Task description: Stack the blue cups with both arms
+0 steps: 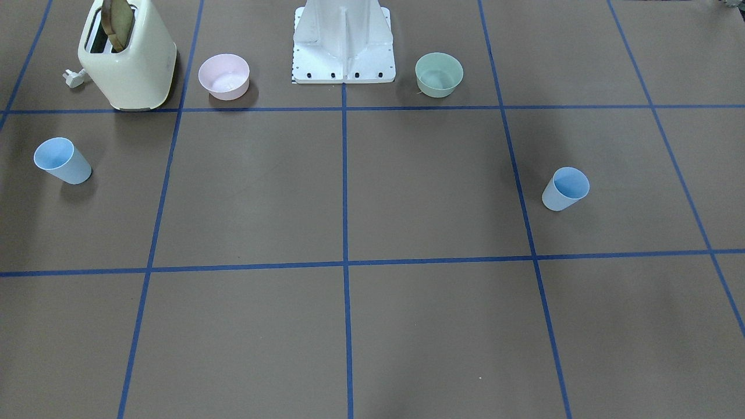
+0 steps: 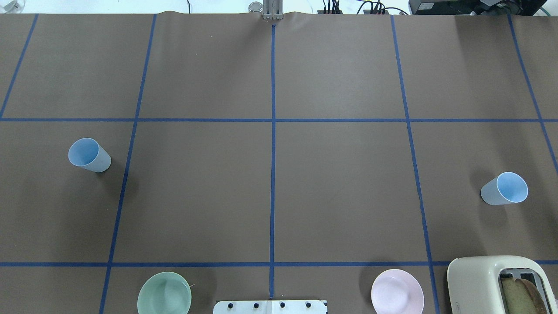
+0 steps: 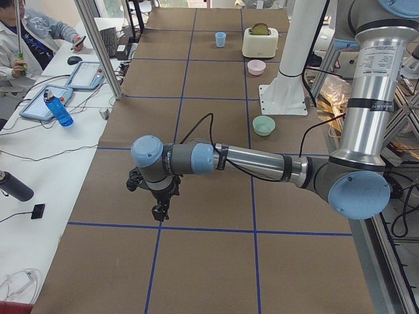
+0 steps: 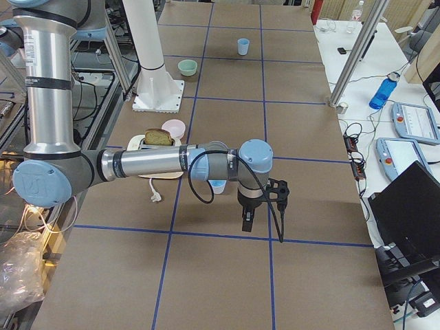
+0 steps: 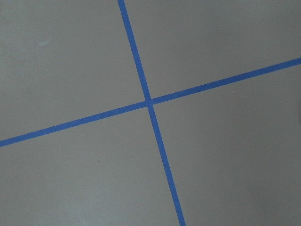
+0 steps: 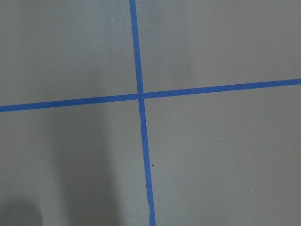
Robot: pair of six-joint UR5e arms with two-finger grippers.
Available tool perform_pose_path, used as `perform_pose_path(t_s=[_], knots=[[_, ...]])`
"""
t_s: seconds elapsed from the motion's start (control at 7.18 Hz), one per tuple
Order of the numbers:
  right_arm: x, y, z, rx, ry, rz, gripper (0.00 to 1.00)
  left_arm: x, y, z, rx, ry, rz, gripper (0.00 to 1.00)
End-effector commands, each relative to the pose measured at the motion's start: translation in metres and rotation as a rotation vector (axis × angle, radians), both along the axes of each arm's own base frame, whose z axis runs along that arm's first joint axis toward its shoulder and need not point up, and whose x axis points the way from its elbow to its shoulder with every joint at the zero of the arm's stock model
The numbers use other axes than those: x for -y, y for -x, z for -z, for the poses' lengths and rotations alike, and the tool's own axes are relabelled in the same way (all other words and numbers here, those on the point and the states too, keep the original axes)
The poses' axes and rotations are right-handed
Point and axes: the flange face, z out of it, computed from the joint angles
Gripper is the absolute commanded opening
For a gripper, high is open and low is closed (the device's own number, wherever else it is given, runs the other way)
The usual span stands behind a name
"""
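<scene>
**Progress:** none visible. The left blue cup (image 2: pixel 89 155) and the right blue cup (image 2: pixel 505 189) stand upright, mouths up, well apart toward opposite ends of the counter (image 2: pixel 348 196). Neither is held or nested. Outstanding, as judged: grasp each cup, bring the two together, and seat one inside the other.

**Left end effector** (image 3: pixel 158 213): hangs over bare counter, pointing down. Whether it is spread or pressed together cannot be told.

**Right end effector** (image 4: pixel 247 224): the same posture, with its state likewise impossible to tell.

**Wrist views:** a tape crossing only, no cup.

**Surface:** brown paper covering marked with a blue tape grid (image 2: pixel 273 120).

**Along the robot's edge:**
- mint-green bowl (image 2: pixel 164 293)
- white pedestal (image 1: pixel 343 46)
- pink bowl (image 2: pixel 397 291)
- cream toaster (image 2: pixel 475 283) holding a bread slice (image 2: pixel 523 296)

**Room:** a white side desk with a seated operator (image 3: pixel 29 33), a blue bottle (image 3: pixel 59 110) and tablets.
</scene>
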Motion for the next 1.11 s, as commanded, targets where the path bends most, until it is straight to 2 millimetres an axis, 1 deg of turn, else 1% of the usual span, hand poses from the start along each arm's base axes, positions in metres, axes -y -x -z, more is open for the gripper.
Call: perform_pose_path(t_s=[0.0, 0.14, 0.28, 0.42, 0.56, 0.7, 0.84, 0.98], knots=[[0.008, 0.008, 0.013, -0.002, -0.079, 0.022, 1.0, 0.004, -0.013, 0.018, 0.002, 0.034, 0.053, 0.99], [0.012, 0.007, 0.018, -0.007, -0.174, 0.022, 1.0, 0.006, -0.038, 0.034, 0.001, 0.04, 0.063, 0.99], [0.008, 0.008, 0.017, 0.0, -0.215, 0.025, 1.0, 0.01, -0.06, 0.04, -0.005, 0.042, 0.081, 0.99], [-0.001, 0.008, 0.006, 0.001, -0.189, 0.019, 1.0, 0.013, -0.086, 0.048, -0.017, 0.035, 0.104, 0.99], [0.004, 0.007, 0.005, -0.015, -0.188, 0.016, 1.0, 0.013, -0.111, 0.055, -0.051, 0.05, 0.115, 0.99], [0.007, 0.018, 0.005, -0.003, -0.181, 0.036, 1.0, 0.011, -0.139, 0.061, -0.078, 0.068, 0.115, 0.99], [0.0, 0.024, 0.002, 0.025, -0.173, 0.05, 1.0, 0.007, -0.165, 0.069, -0.101, 0.08, 0.134, 0.99], [-0.006, 0.036, 0.005, 0.123, -0.159, 0.072, 1.0, 0.002, -0.184, 0.072, -0.119, 0.083, 0.143, 0.99]])
